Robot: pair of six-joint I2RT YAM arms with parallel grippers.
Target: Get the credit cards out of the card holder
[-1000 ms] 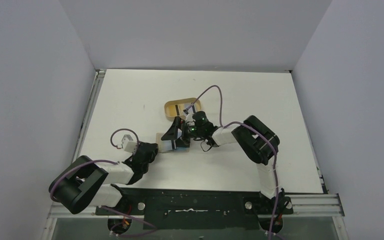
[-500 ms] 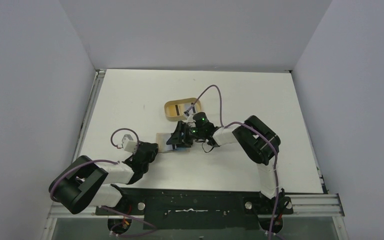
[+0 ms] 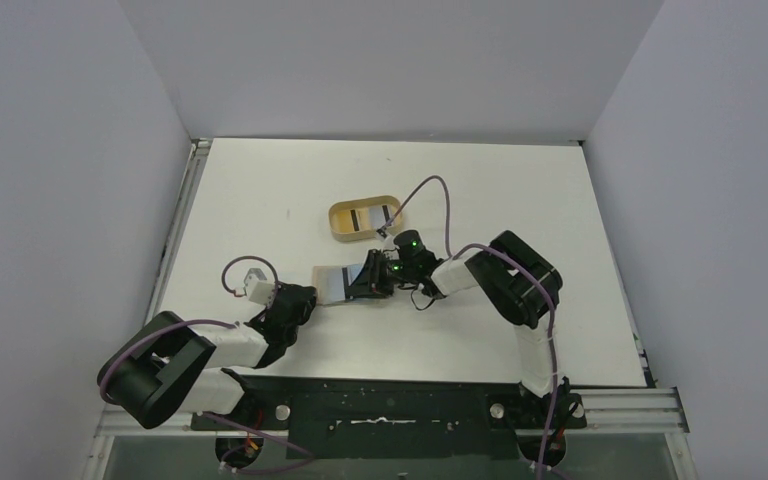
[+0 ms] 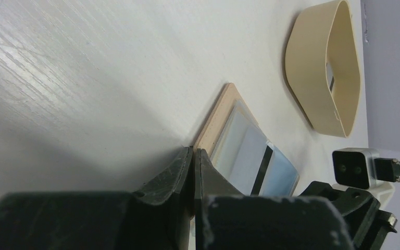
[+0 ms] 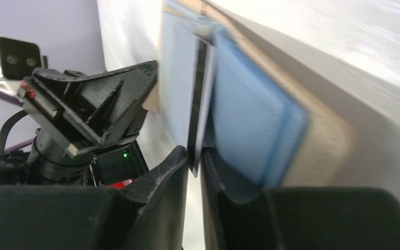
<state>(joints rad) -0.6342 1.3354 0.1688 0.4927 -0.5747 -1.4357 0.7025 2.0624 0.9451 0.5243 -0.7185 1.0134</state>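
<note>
Right wrist: right gripper (image 5: 194, 154) is pinching a credit card (image 5: 202, 88), not yet out; left gripper (image 4: 194, 154) is holding the card holder (image 5: 324, 146).

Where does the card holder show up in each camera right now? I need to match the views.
Top external: card holder at table centre, between the arms, just nearer than the oval tray.
Left wrist: card holder lower centre, with the tray beyond it.
Right wrist: card holder upper centre to right, blue lining showing.
Shared landmark: the black-striped credit card sticking out of it, in both wrist views.
</note>
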